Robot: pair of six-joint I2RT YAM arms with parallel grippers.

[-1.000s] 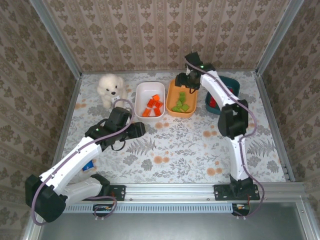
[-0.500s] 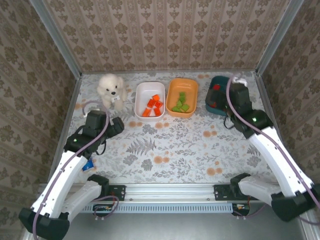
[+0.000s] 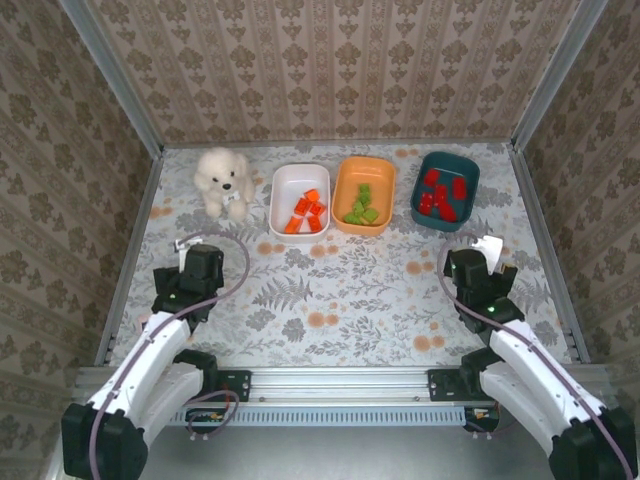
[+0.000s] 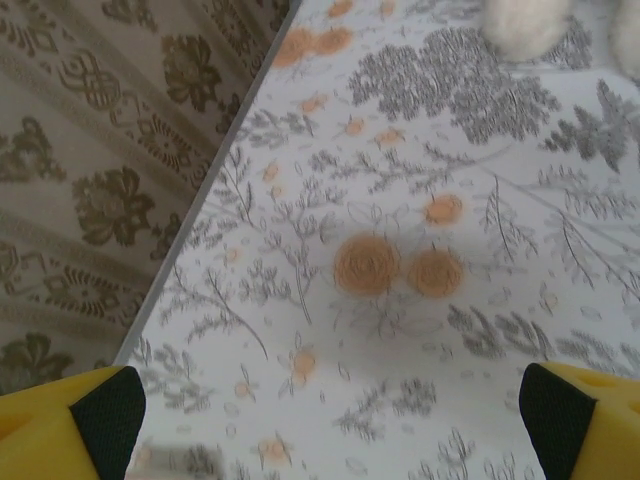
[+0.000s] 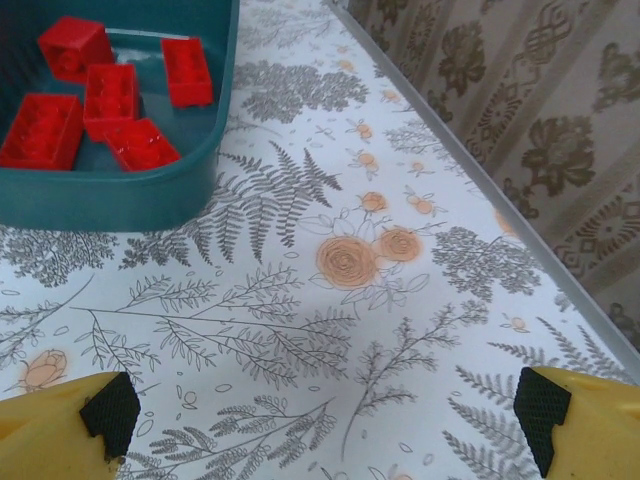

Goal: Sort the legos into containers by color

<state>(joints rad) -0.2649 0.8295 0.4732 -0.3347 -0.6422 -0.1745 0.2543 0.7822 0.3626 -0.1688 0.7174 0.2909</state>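
Three containers stand in a row at the back: a white tub [image 3: 276, 200] with orange legos [image 3: 307, 212], an orange tub [image 3: 340, 200] with light green legos [image 3: 361, 208], and a dark teal tub [image 3: 418, 195] with red legos [image 3: 440, 195]. My left gripper [image 3: 203, 268] [image 4: 330, 420] hovers open over bare floral cloth at the near left, nothing between its fingers. My right gripper [image 3: 468, 270] [image 5: 325, 415] is open and empty at the near right. In the right wrist view the teal tub [image 5: 110, 195] and its red legos [image 5: 110, 100] lie ahead to the left.
A white plush dog [image 3: 224, 180] [image 4: 525, 25] sits left of the white tub. Patterned walls close the table on the left, back and right. A metal rail [image 3: 340, 382] with the arm bases runs along the near edge.
The left arm has moved left, and the right arm has drawn back from the tubs to the near side of the table. The right gripper left the orange tub, passing the teal one. Both grippers opened wider.
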